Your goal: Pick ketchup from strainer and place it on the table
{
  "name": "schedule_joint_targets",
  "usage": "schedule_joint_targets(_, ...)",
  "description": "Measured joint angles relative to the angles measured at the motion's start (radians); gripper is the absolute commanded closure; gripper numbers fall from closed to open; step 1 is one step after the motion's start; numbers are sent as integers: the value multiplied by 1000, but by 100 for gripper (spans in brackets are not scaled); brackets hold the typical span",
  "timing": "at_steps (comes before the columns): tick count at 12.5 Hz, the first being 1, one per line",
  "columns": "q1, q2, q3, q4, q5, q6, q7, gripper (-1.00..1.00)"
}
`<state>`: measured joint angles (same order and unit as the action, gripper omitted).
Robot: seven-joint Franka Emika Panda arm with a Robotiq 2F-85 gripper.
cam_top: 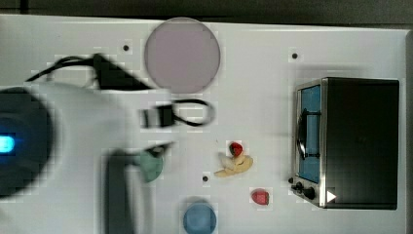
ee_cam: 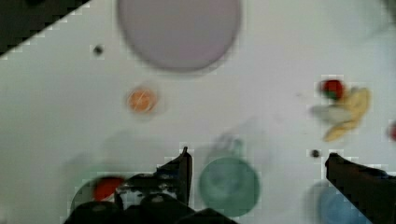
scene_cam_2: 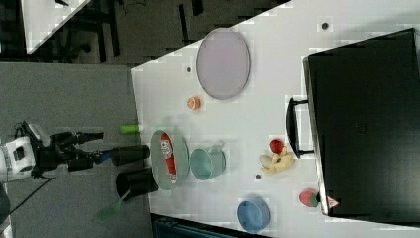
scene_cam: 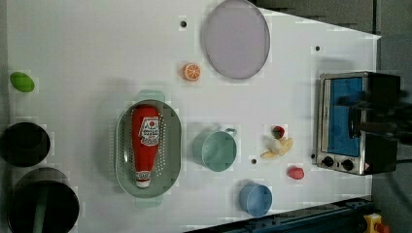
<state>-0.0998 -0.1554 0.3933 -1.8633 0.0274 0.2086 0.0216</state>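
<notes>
Ketchup [scene_cam: 145,143] lies on its side inside the strainer [scene_cam: 172,145], cap toward the left view's bottom, label up. Lying flat along the basin's long axis, it sits cradled by the curved walls, so it probably cannot roll out, and its red body is fully exposed from above for a grasp across its width. The strainer rests on the tabletop [scene_cam: 87,58], with a green cup [scene_cam: 215,150] just beside it on the left view's right and a blue cup [scene_cam: 255,199] farther toward the left view's lower right.

In the wrist view the claw [ee_cam: 257,163] is spread wide, its two dark fingers [ee_cam: 182,170] apart with nothing between them but the green cup [ee_cam: 229,186] far below. It hangs high above the tabletop. A patch of the ketchup's red [ee_cam: 106,187] shows off to one side of the fingers, well apart from the gap between them, so the claw is not yet lined up over the bottle. My reading is that the reach is at its start: the claw must travel sideways past the green cup, centre over the strainer, and descend. Plenty of bare tabletop lies around the strainer for setting the bottle down afterwards.
</notes>
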Motion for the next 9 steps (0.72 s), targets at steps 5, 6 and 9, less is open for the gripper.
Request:
schedule_joint_targets(5,24,176,267,-34,5,81,1,-100)
schedule_joint_targets(6,29,204,304,-50,7,106,1,-100)
schedule_joint_targets(9,48,266,363,-110,-6,226,5,-100)
